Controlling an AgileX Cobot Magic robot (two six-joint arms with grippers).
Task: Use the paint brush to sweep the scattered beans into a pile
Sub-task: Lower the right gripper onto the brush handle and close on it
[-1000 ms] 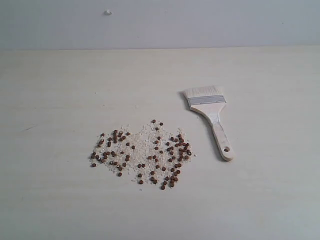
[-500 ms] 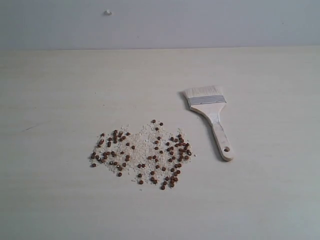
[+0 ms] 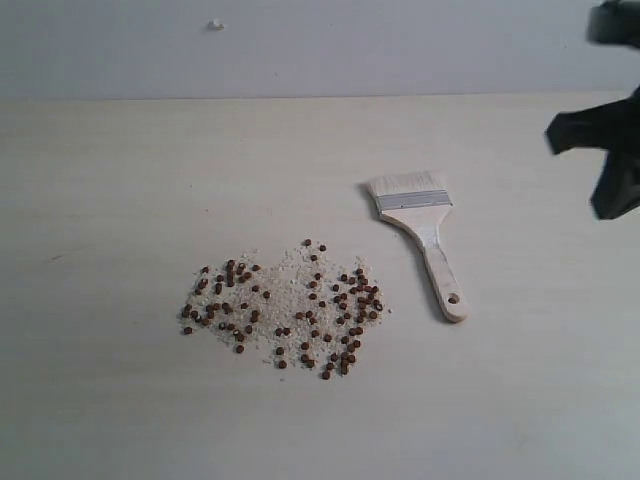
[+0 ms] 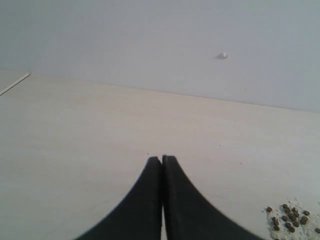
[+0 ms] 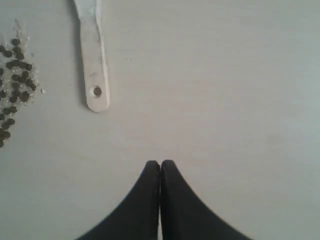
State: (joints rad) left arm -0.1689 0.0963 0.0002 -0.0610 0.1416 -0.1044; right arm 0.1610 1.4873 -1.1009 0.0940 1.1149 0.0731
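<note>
Wooden flat paint brush (image 3: 425,236) lies beside tiny round brown beans (image 3: 305,316).

Lab bench: pale tabletop (image 3: 110,410) against blank wall (image 3: 400,45).

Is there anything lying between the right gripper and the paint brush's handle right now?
Nothing visible. In the right wrist view, only bare table separates the shut right gripper from the handle end of the paint brush. The beans lie beside the handle, off that line.
</note>
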